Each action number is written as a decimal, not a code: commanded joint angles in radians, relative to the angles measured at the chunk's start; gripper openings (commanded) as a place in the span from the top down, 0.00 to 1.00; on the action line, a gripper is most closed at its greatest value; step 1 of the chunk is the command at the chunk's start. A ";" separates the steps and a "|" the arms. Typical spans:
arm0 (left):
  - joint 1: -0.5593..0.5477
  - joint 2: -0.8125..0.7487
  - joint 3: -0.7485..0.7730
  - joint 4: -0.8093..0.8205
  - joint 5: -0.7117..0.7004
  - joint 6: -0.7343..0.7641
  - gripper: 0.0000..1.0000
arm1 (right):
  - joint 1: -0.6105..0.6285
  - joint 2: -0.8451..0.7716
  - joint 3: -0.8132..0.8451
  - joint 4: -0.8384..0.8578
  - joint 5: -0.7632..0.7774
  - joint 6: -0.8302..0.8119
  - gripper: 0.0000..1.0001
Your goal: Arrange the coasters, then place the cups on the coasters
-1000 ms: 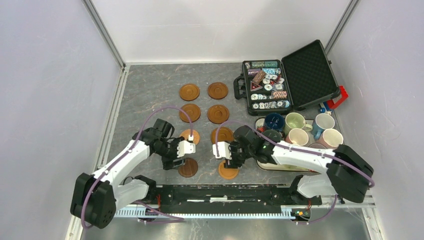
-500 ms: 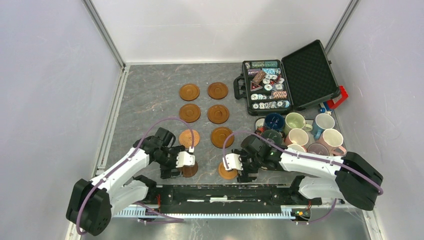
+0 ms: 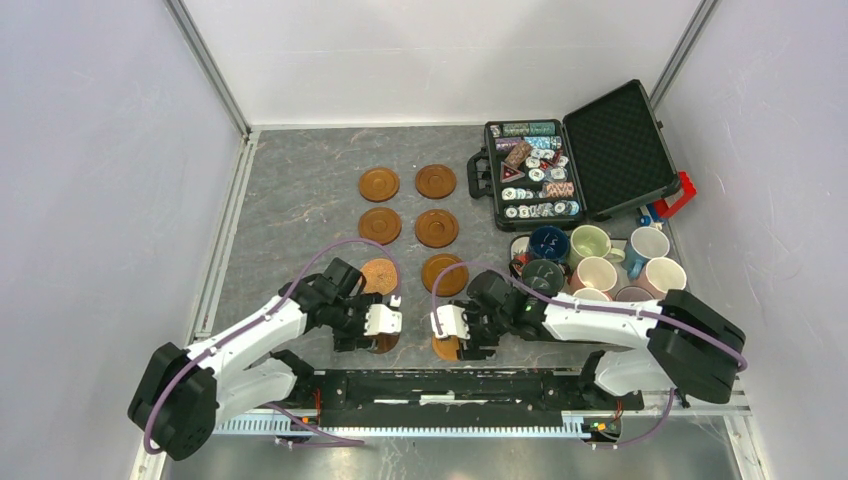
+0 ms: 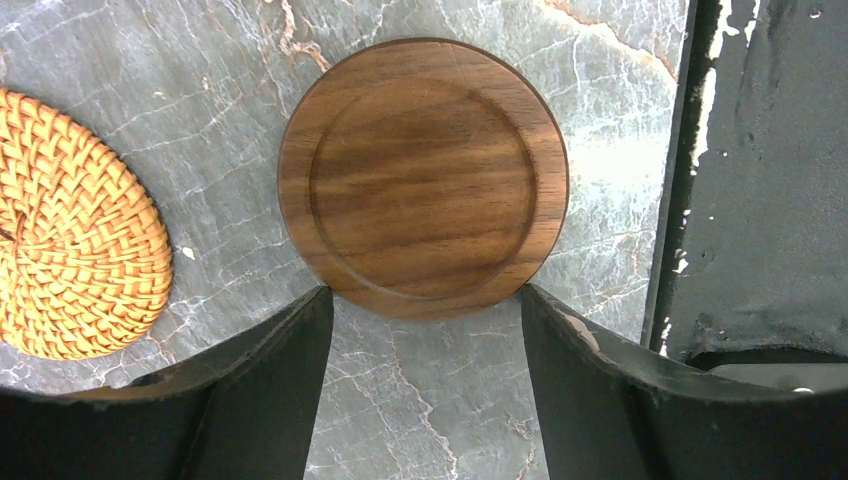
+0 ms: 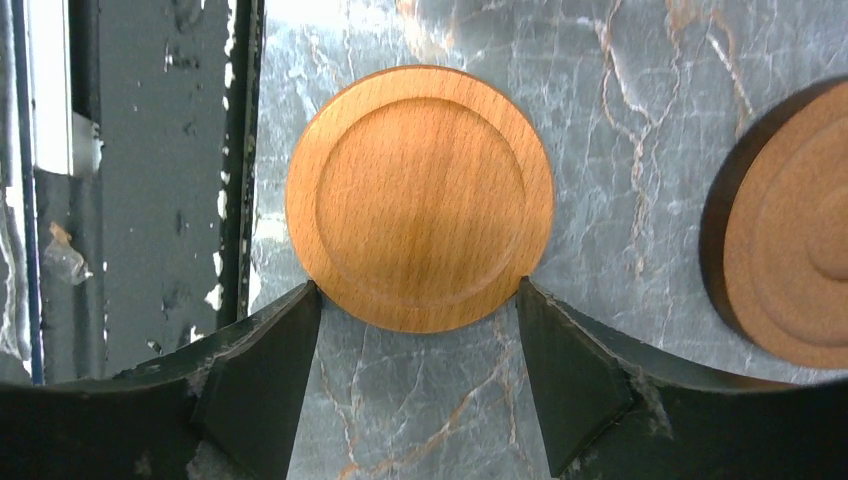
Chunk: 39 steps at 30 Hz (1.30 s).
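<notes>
Eight coasters lie in two columns on the grey table. The dark walnut coaster (image 4: 423,180) (image 3: 380,342) lies flat at the near left. My left gripper (image 4: 425,295) (image 3: 383,322) is open, both fingertips touching its near rim. The light orange coaster (image 5: 420,198) (image 3: 447,347) lies at the near right. My right gripper (image 5: 418,287) (image 3: 440,322) is open, its tips against that rim in the same way. Each disc is wider than the gap between the fingers. The cups (image 3: 590,242) stand crowded in a tray (image 3: 517,243) at the right.
A woven coaster (image 4: 70,260) (image 3: 378,273) lies beside the walnut one. A brown ringed coaster (image 5: 800,230) (image 3: 445,273) lies beside the orange one. An open poker-chip case (image 3: 575,160) sits at the back right. The black base rail (image 3: 450,385) runs just in front of both near coasters.
Both grippers came down to the nearest coasters by the base rail. Their fingertips now rest against those coasters' rims.
</notes>
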 commanded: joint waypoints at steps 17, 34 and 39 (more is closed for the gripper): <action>0.032 -0.155 0.044 -0.071 -0.022 -0.095 0.12 | -0.025 -0.013 0.109 -0.007 0.077 0.002 0.07; 0.093 0.119 0.474 -0.051 0.017 -0.549 0.00 | -0.528 -0.014 0.592 -0.530 -0.050 -0.124 0.02; 0.093 0.170 0.529 -0.008 0.021 -0.594 0.00 | -0.757 0.044 0.712 -0.655 -0.046 -0.123 0.07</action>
